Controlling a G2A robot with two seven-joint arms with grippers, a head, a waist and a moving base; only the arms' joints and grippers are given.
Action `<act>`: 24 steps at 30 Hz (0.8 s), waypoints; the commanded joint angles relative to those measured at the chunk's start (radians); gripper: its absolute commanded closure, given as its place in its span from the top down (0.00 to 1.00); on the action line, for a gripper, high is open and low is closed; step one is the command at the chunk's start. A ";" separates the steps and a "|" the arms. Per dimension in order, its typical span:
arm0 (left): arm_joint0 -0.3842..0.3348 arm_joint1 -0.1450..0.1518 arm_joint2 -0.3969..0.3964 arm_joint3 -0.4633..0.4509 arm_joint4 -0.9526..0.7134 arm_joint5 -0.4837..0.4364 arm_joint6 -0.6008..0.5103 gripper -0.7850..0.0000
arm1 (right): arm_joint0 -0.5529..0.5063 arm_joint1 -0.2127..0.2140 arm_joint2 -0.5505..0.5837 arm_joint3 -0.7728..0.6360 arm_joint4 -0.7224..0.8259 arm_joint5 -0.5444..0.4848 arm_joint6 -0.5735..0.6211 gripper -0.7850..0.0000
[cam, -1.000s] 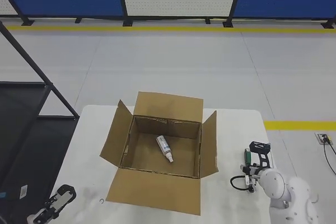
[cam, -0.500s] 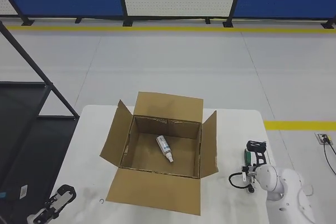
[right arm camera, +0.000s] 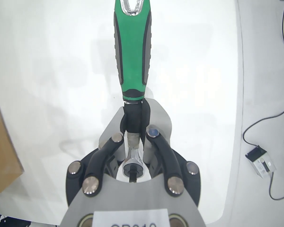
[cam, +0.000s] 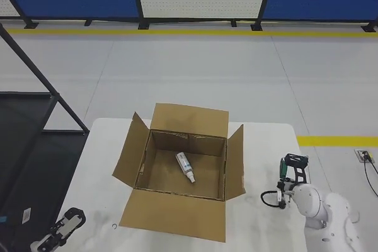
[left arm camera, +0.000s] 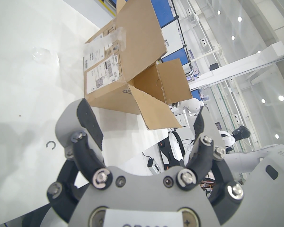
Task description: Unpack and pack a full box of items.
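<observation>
An open cardboard box (cam: 183, 170) stands mid-table with its four flaps spread, and a white bottle (cam: 185, 166) lies on its floor. My right gripper (right arm camera: 135, 116) is shut on the metal shank of a green-handled ratchet wrench (right arm camera: 132, 43). In the top view the right gripper (cam: 288, 175) holds the wrench (cam: 283, 169) over the table to the right of the box. My left gripper (left arm camera: 142, 119) is open and holds nothing. It sits low by the table's near left corner (cam: 66, 228), facing the box (left arm camera: 123, 72).
The white table (cam: 264, 220) has bare surface around the box. A dark frame and platform (cam: 25, 145) stand to the left of the table. A cable and a power adapter (right arm camera: 261, 161) lie on the floor to the right.
The right gripper with the wrench has shifted a little to the right and toward the table's far side. The left gripper and the box have not moved.
</observation>
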 commanded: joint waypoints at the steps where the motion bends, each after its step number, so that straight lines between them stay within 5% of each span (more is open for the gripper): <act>1: 0.000 0.000 0.000 0.000 0.000 0.000 0.000 1.00 | -0.028 -0.001 -0.002 -0.119 0.016 0.013 -0.032 0.00; 7: 0.000 0.000 0.000 0.000 0.000 0.000 0.000 1.00 | -0.078 -0.001 -0.062 -0.496 -0.015 0.023 -0.069 0.00; 12: 0.000 0.000 0.000 0.000 0.000 0.000 0.000 1.00 | -0.015 -0.003 -0.198 -0.661 -0.059 -0.005 -0.052 0.00; 18: 0.000 0.000 0.000 0.000 0.000 0.000 0.000 1.00 | 0.151 -0.019 -0.451 -0.622 -0.063 -0.061 -0.046 0.00; 24: 0.000 0.000 0.000 0.000 0.000 0.000 0.000 1.00 | 0.319 -0.052 -0.694 -0.426 -0.094 -0.066 -0.054 0.00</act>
